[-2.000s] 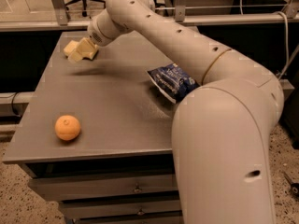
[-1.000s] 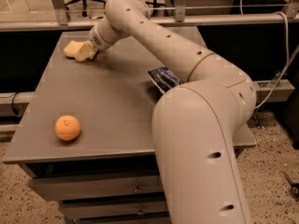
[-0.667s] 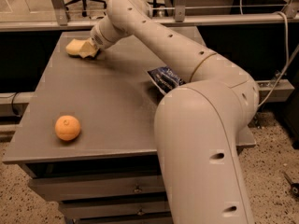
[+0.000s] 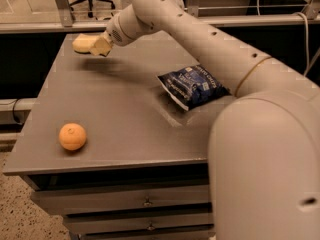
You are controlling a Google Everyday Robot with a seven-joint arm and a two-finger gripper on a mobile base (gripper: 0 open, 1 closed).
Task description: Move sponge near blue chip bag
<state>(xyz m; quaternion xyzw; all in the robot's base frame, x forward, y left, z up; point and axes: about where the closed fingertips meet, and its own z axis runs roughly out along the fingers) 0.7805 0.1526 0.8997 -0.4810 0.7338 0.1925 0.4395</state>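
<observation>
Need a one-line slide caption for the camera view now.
Gripper holds the sponge at the far-left corner of the table; blue chip bag lies mid-right, orange near the front-left edge.

One pincer over the table, far left, one sponge, one blue chip bag, one orange.

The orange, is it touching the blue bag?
No, the orange lies apart from the blue chip bag, while the gripper holds the sponge near the back edge.

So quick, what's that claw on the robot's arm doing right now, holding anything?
Gripper: over the far left corner of the grey table, closed on the pale yellow, soft rectangular sponge, which hangs clear of the tabletop.
</observation>
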